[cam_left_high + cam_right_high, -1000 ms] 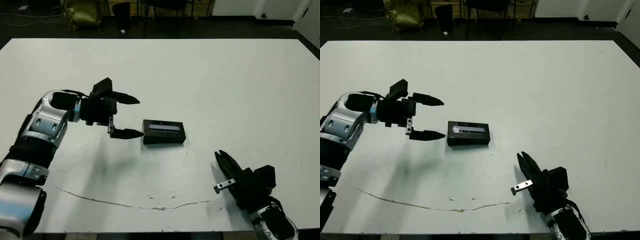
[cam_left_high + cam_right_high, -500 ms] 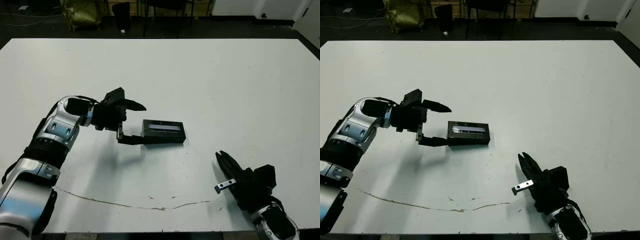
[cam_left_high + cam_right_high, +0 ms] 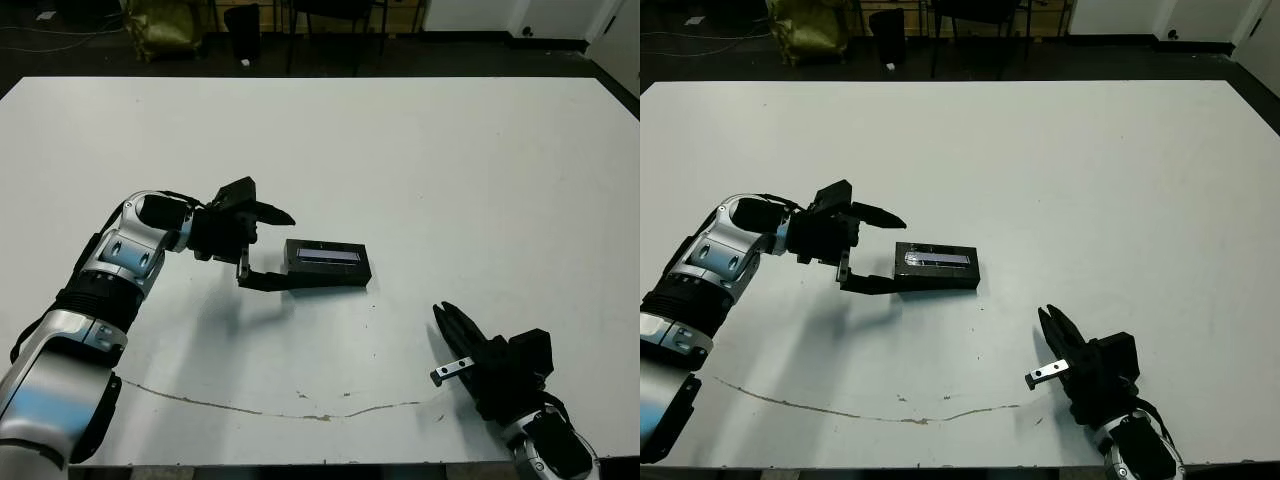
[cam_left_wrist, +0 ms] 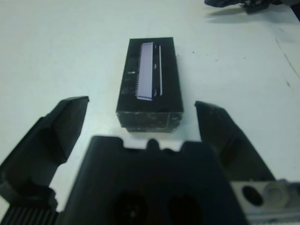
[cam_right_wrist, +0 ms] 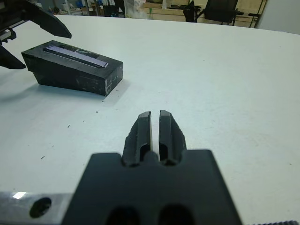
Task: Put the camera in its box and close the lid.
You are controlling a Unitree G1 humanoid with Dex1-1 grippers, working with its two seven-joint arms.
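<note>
- one lid [image 3: 327,263], black with a greyish-lilac strip on top, sitting closed over whatever's under it
- two grippers: left gripper [image 3: 268,246] right beside the lid's end, right gripper [image 3: 452,335] well apart from the lid
- one white table [image 3: 450,180] under the lid
- one long thin brown scuff line [image 3: 270,408] on the table, on the robot's side of the lid
</note>
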